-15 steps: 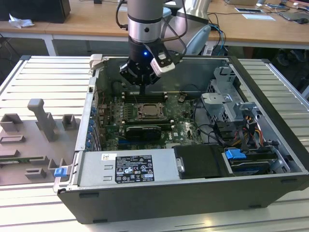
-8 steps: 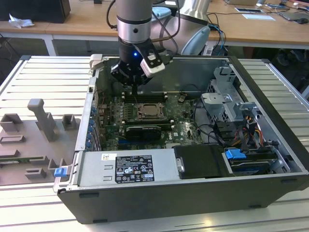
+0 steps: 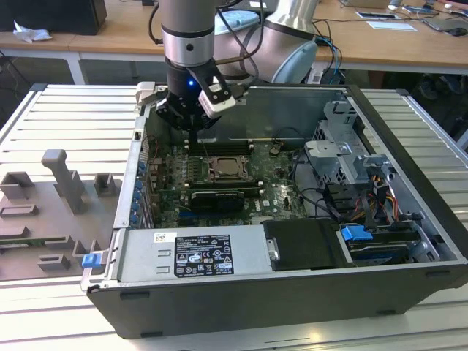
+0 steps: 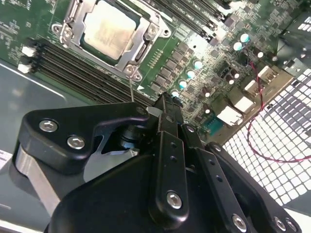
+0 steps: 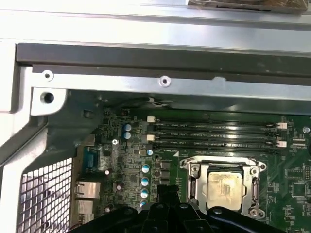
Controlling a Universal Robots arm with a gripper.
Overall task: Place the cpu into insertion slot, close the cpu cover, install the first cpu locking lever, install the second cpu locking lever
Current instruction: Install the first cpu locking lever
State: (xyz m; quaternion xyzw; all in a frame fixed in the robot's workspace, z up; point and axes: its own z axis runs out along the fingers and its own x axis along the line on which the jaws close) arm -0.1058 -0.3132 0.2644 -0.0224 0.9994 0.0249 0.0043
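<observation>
Slatted metal table (image 3: 51,110) carries the open computer case (image 3: 292,285), where the cpu (image 4: 109,29) sits in the insertion slot (image 3: 235,178) under the lowered cpu cover (image 4: 142,38), and the gripper (image 4: 165,103), fingers pressed together and empty, hovers just beside the slot near a thin locking lever (image 4: 131,92), apparently to push rather than grasp.

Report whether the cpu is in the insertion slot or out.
In. In both wrist views the cpu lies flat inside the insertion slot, the cpu cover framing its edges.
</observation>
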